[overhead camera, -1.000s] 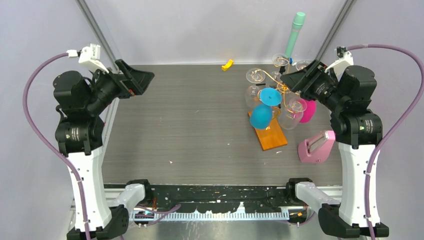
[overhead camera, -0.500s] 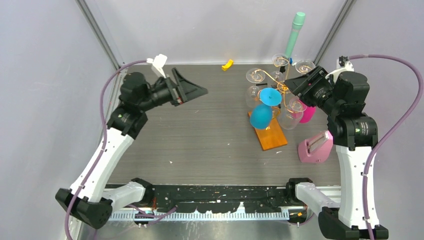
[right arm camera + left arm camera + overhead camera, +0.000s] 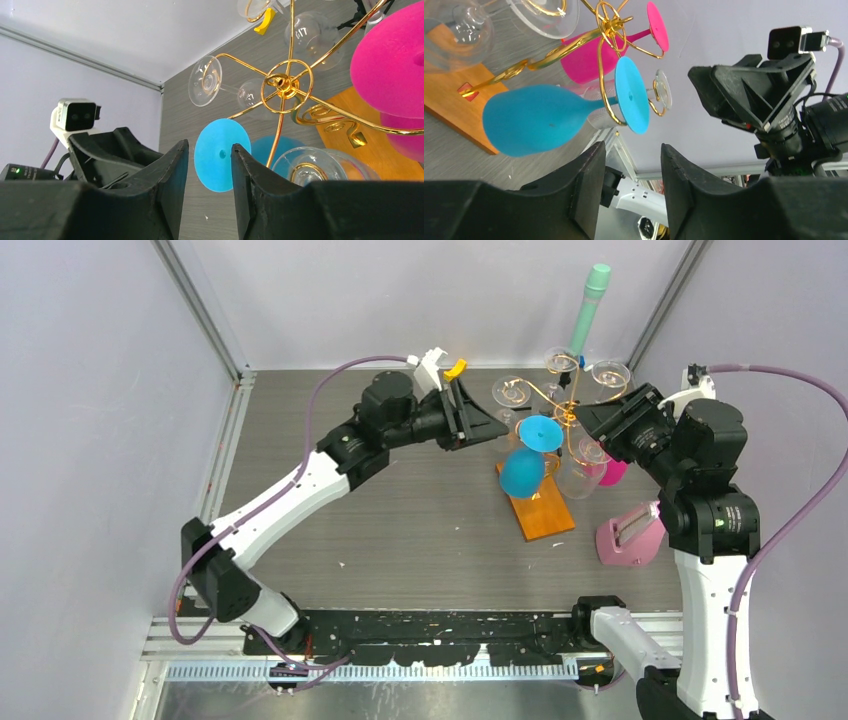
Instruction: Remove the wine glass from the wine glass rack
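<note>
Grey desk [image 3: 400, 500], pale walls round it; wine glass rack [image 3: 548, 512] stands right of centre, wooden base flat on desk; blue wine glass [image 3: 522, 472] hangs bowl-down off a gold arm on rack's left side, pink glass [image 3: 617, 462] on its right; left claw [image 3: 503, 427] approx half open, empty, just beside the blue foot; right claw [image 3: 580, 414] also part open, holds nothing, near rack's top

The right claw [image 3: 586, 416] hides most of the pink glass [image 3: 617, 466] from above.
</note>
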